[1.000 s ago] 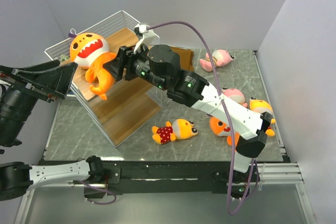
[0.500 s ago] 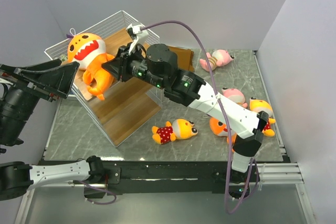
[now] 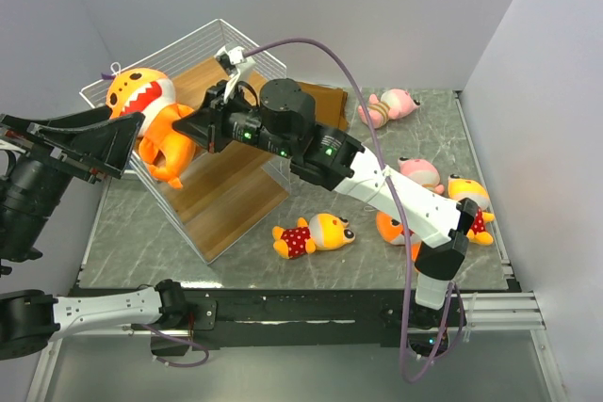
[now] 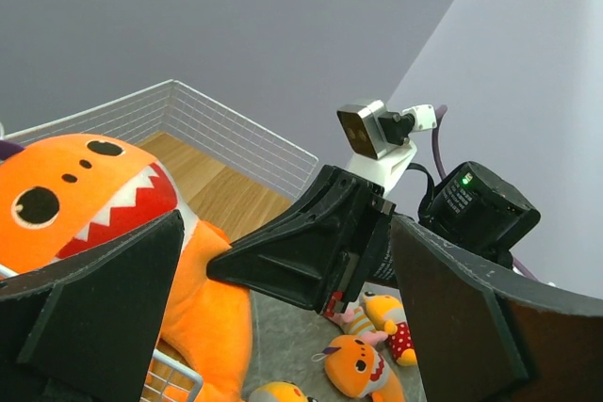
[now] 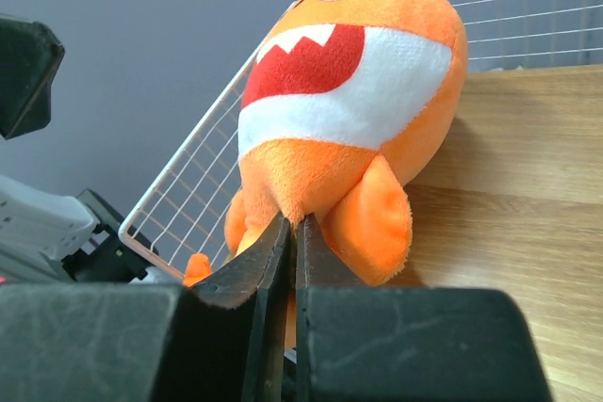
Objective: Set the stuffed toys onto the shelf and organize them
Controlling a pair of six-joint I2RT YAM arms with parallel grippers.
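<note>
Grip matters most here: the right pincer (image 5: 294,223) is pressed almost together on a fold of plush under the big orange shark (image 5: 349,91), which lies on the shelf (image 3: 231,185) at its wire-walled end. I'd seat it snug against that wire, leaving board free for the others, then release cleanly. Spread wide, the left pincer (image 3: 121,143) hangs just beside the shelf, close to the shark, and could be bumped. On the counter (image 3: 141,223), a red-dotted toy (image 3: 311,235) lies near the shelf, a pink toy (image 3: 391,104) farther off.
</note>
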